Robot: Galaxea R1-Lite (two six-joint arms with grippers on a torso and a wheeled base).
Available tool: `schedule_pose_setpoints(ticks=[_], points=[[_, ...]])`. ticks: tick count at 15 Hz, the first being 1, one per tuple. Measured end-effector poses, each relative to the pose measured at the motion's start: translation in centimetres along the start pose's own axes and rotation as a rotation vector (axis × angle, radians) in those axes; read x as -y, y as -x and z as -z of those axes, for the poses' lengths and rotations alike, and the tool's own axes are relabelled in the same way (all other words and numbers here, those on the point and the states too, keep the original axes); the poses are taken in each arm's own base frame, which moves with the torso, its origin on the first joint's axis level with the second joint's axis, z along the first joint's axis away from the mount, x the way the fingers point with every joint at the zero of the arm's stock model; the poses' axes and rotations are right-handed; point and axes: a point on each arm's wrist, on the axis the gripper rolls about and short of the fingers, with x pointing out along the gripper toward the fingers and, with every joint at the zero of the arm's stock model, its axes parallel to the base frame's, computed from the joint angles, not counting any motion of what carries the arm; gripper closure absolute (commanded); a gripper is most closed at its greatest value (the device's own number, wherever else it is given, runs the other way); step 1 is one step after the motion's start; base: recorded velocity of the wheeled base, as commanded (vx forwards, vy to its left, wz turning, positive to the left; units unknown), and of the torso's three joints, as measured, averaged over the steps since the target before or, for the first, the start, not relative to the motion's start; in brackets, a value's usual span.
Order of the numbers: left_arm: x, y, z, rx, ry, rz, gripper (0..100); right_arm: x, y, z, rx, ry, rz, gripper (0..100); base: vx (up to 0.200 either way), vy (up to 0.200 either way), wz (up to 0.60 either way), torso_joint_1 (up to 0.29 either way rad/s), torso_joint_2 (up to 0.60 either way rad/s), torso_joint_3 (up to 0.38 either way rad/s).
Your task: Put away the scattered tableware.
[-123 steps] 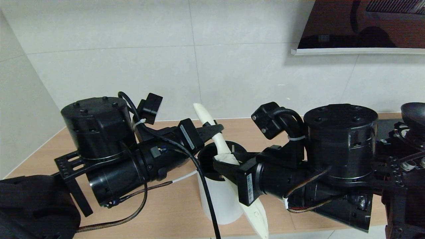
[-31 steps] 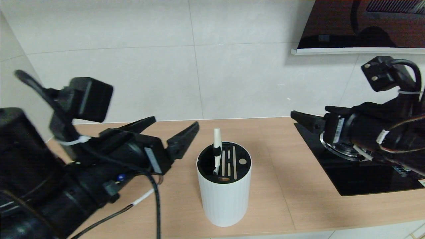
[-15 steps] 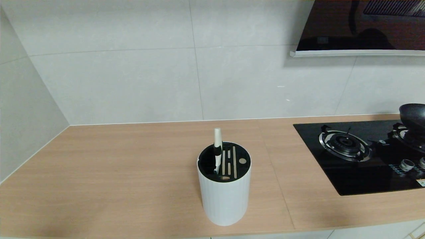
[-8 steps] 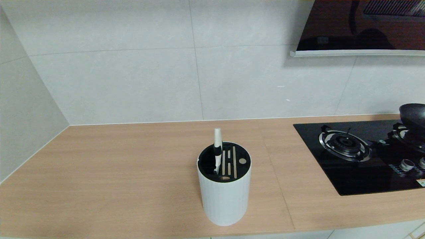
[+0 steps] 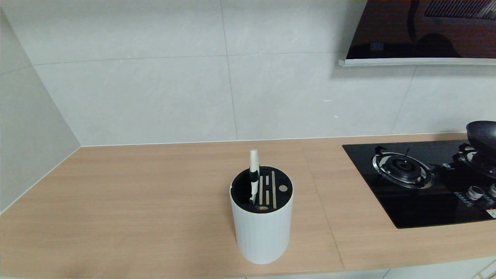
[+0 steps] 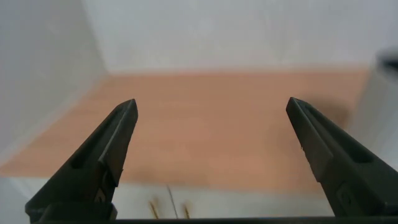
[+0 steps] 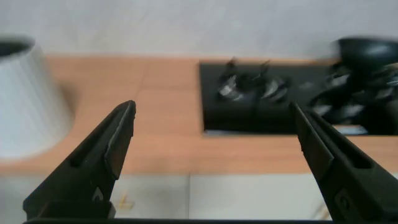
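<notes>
— White slim utensil handle (image 5: 254, 161): where is it?
— Upright in the white ribbed cylindrical holder (image 5: 263, 232), in the wide opening at the left of its black slotted top. Its long axis is near vertical, and the handle pokes above the rim. The holder stands on the light wooden counter (image 5: 135, 201), about mid-width and close to the front edge.
— And the grippers?
— Both are spread wide and carry nothing. The left gripper (image 6: 211, 106) sits back off the front edge, facing along the wood toward the corner. The right gripper (image 7: 212, 107) faces the black glass gas hob (image 5: 418, 193), with the holder's wall off to one side, well apart from its fingers.
— Which arm is nearer?
— I cannot tell; the holder lies roughly between them.
— Room to move?
— Wood runs wide on the holder's left up to the tiled wall (image 5: 128, 97). On its right a narrower strip ends at the hob, where a dark round pot (image 5: 482, 133) sits. I judge any reach would come over the front edge and down from above.
— Progress?
— Stowed, by my reading; the job looks about done.
</notes>
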Motion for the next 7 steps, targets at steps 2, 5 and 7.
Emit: schedule_pose_setpoints(ticks=[2,5,7], points=[[0.22,-0.04,0.72,-0.05,0.019,0.076,0,-0.04,-0.04,0.4,-0.027,-0.002,-0.008,0,0.0,0.0,0.0,0.0,0.0,0.0],[0.22,-0.06,0.75,-0.05,0.057,0.076,0,-0.04,-0.07,0.53,-0.032,-0.013,-0.009,0,0.0,0.0,0.0,0.0,0.0,0.0],[0.22,-0.06,0.74,-0.049,0.061,0.075,0,-0.04,-0.08,0.57,-0.035,-0.014,-0.008,0,0.0,0.0,0.0,0.0,0.0,0.0]])
